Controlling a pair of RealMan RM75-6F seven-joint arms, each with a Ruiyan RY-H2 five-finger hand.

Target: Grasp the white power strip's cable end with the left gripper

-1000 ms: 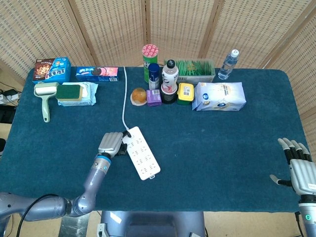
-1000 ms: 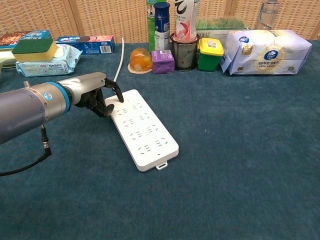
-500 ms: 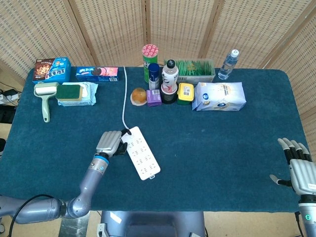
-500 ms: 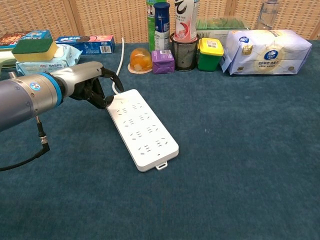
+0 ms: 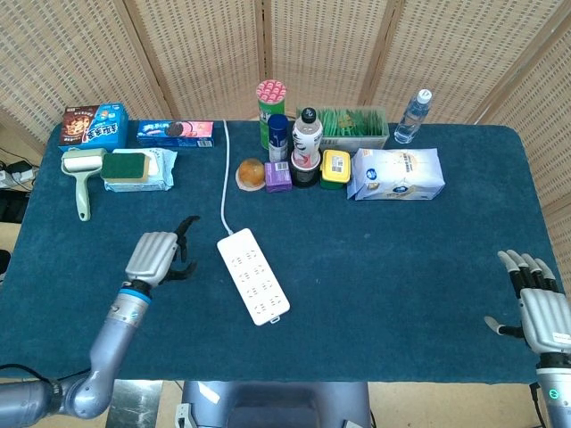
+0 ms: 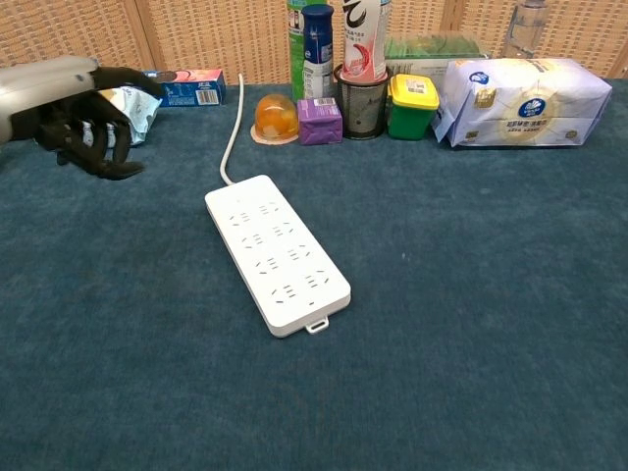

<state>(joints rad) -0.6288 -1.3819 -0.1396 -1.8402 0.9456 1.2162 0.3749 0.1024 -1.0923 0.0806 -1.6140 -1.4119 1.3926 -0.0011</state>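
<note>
The white power strip lies flat on the blue table, slanting toward the front right; in the chest view the power strip is in the middle. Its white cable leaves the strip's far end and runs straight to the table's back edge. My left hand hovers to the left of the strip, a clear gap away. It holds nothing, fingers loosely bent and thumb spread. In the chest view the left hand is at the far left. My right hand is at the front right corner, fingers spread and empty.
Along the back stand a sponge on a wipes pack, a lint roller, biscuit boxes, bottles and cans, a tissue pack and a water bottle. An orange jelly cup sits next to the cable.
My left hand has let go of the strip's cable end and pulled away to the left. The strip's far end has not visibly shifted. The right hand has barely moved.
</note>
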